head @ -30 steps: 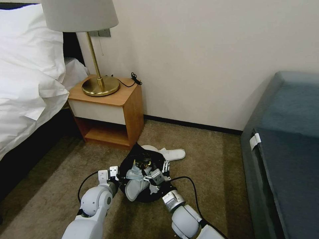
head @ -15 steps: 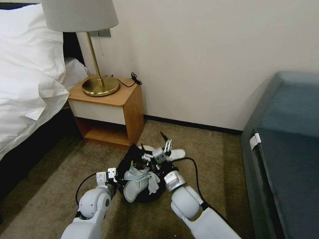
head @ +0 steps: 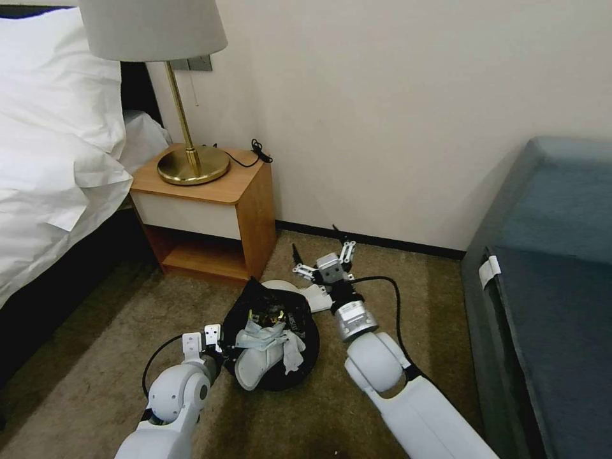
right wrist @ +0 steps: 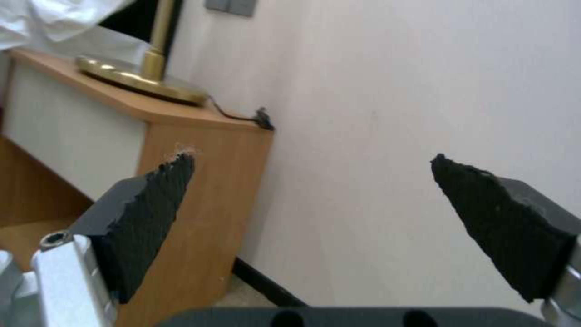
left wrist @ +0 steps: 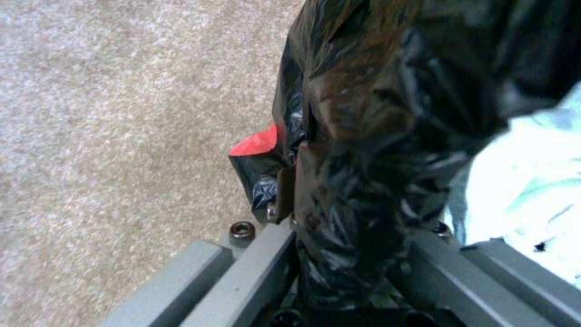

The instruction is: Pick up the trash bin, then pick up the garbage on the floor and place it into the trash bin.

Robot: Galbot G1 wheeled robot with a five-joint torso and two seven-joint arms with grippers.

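The trash bin (head: 299,331), lined with a crinkly black bag, sits low over the carpet. My left gripper (head: 205,341) is shut on its near-left rim; in the left wrist view the grey fingers (left wrist: 266,268) pinch the black bag (left wrist: 375,136). A white slipper (head: 258,363) and crumpled tissue (head: 290,350) poke out of the bin's mouth. A second white slipper (head: 317,297) lies on the floor behind the bin, partly hidden. My right gripper (head: 317,245) hangs open above that slipper, pointing at the wall, with nothing between its black pads (right wrist: 151,213).
A wooden nightstand (head: 210,210) with a brass lamp (head: 191,162) stands left of the bin by the wall. The bed (head: 51,146) lies far left, and a grey-blue sofa (head: 548,287) fills the right. A red scrap (left wrist: 257,143) shows at the bag's fold.
My right gripper has lifted out of the bin and swung away toward the wall, open. The slipper it was over stays in the bin. The left gripper keeps its hold on the rim.
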